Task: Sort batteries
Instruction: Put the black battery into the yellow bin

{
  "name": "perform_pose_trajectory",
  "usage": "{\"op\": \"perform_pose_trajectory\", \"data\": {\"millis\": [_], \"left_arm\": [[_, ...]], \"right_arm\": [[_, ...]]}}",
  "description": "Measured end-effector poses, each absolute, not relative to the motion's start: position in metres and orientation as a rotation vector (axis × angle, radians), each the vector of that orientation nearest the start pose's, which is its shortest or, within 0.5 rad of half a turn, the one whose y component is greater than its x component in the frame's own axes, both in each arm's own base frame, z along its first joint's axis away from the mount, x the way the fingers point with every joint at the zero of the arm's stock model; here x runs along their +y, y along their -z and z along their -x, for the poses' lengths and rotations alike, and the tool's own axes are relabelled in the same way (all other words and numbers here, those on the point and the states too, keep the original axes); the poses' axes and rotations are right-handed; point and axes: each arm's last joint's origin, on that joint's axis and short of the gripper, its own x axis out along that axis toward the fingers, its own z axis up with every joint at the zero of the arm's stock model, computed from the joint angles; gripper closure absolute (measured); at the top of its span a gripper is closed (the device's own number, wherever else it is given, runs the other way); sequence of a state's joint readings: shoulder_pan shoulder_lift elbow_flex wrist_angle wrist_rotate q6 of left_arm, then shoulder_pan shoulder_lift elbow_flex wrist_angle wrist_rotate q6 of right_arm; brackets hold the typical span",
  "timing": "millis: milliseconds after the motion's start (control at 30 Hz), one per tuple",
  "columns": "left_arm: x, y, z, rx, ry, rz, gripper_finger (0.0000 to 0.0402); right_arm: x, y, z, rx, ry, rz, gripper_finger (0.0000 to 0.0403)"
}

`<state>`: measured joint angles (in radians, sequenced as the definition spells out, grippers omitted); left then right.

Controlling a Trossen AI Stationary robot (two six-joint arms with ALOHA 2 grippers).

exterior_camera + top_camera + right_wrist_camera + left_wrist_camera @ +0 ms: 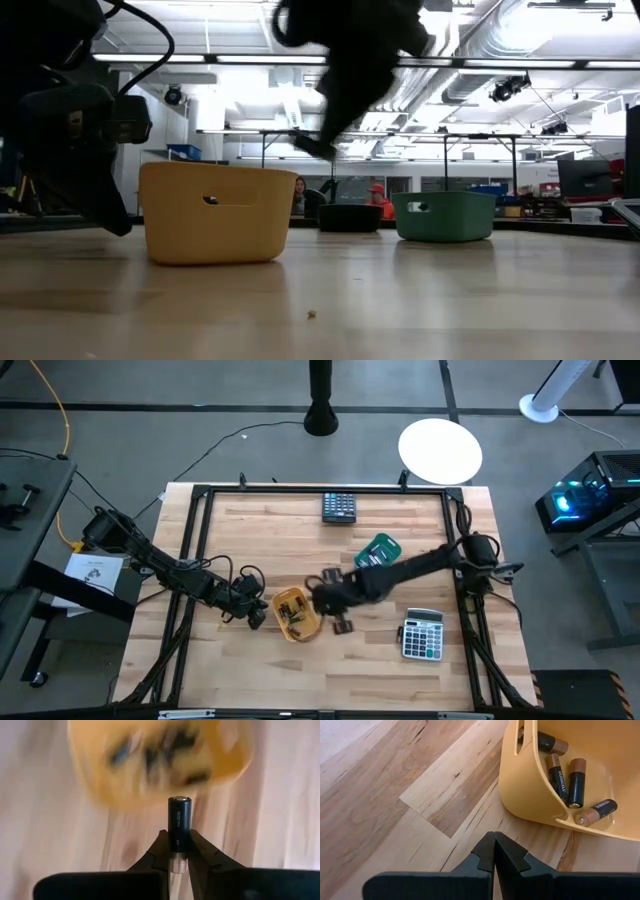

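Note:
Several black-and-copper batteries (570, 782) lie on the floor of the yellow tray (297, 613). The teal tray (378, 550) stands farther right, toward the far edge. My right gripper (179, 837) hangs above the table at the yellow tray's right rim (320, 597), shut on one dark battery (179, 815). In the right wrist view the yellow tray (155, 760) shows blurred beyond the battery. My left gripper (494, 851) is shut, holds nothing, and hovers low over the wood just left of the yellow tray (255, 610). My right gripper pinches the dark battery between its two fingers by its rear half (179, 845). The battery lies along the fingers. Its metal end (178, 864) sits back between them and its other end (179, 800) sticks out past the tips. It is lifted clear of the table.
A dark calculator (339, 507) lies near the far edge and a grey one (422, 635) sits near the right front. A small dark thing (343, 625) sits on the table right of the yellow tray. Bare wood stretches along the near side (320, 310).

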<state>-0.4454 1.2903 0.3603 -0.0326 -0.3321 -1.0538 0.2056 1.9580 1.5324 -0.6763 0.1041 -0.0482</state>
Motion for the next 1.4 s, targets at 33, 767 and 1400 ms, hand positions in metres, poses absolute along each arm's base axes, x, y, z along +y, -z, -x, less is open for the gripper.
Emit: {"op": "perform_pose_trajectory", "data": {"millis": [33, 767, 1400], "left_arm": [[-0.076, -0.119, -0.181, 0.833, -0.362, 0.617, 0.0401], [-0.075, -0.118, -0.18, 0.837, -0.368, 0.61, 0.0402], [-0.075, -0.117, -0.179, 0.845, -0.371, 0.578, 0.0402]], "right_arm": [[0.074, -0.222, -0.41, 1.042, -0.117, 0.173, 0.0384], [0.06, -0.234, -0.399, 1.214, -0.172, 0.027, 0.0203], [0.116, -0.185, -0.263, 1.664, 0.114, -0.376, 0.022]]}}
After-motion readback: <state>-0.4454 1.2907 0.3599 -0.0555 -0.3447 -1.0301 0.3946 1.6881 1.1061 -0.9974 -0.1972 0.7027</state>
